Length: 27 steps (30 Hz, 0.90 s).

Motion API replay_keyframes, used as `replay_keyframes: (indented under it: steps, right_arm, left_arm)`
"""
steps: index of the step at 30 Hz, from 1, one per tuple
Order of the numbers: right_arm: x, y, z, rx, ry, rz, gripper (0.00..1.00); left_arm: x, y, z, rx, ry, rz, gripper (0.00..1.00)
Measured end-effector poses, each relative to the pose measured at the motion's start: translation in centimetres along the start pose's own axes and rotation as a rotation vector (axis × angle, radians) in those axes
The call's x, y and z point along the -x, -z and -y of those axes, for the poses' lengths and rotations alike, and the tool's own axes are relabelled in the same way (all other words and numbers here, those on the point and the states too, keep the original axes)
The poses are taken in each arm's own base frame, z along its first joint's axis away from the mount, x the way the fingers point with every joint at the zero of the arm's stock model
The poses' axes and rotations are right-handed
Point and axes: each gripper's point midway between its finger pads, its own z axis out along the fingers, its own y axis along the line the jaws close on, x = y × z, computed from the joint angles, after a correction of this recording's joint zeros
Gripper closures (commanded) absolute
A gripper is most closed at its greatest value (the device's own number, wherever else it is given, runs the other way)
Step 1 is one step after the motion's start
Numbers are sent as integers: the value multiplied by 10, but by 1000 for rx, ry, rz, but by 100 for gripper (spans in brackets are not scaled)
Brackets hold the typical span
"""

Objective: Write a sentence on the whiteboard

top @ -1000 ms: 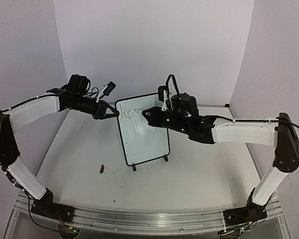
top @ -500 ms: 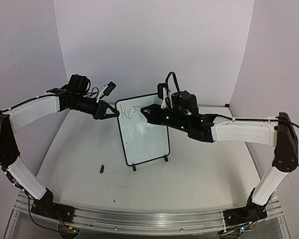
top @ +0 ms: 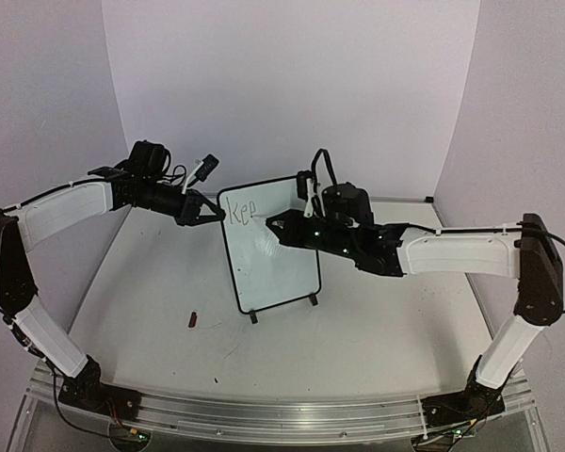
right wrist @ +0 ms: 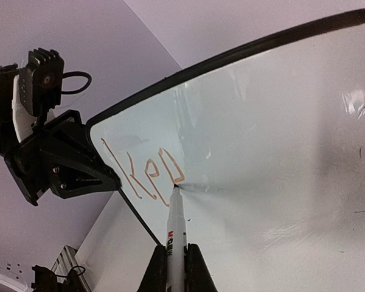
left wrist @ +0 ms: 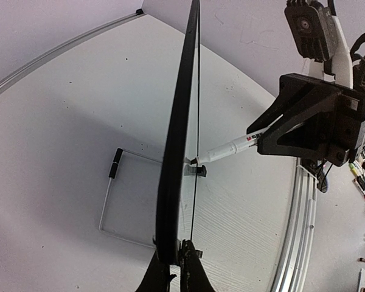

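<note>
from above, the whiteboard (top: 275,259) stands on the surface (top: 386,325), the left pincer (top: 214,215) clenched on its upper left edge and the right pincer (top: 275,224) just in front of its top, where the first letters of the sentence (top: 238,209) sit. the left wrist view shows the whiteboard edge-on between that pincer's shut fingers (left wrist: 160,278), with the marker (left wrist: 228,148) tip touching its face. in the right wrist view the right pincer grasps the marker, tip at the foot of the third letter of roughly "kep", so i judge the writing barely begun, nearly all of the sentence left.
</note>
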Motion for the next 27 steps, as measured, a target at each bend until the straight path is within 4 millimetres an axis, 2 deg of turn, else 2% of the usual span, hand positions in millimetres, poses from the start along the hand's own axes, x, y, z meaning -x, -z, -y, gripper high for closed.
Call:
replay_keyframes:
  steps: [16, 27]
  right_arm:
    - [-5, 2, 4, -12, -7, -7, 100]
    - [11, 13, 4, -37, 8, 42, 100]
  left_arm:
    - [0, 0, 0, 0, 0, 0, 100]
    - [0, 0, 0, -1, -2, 0, 100]
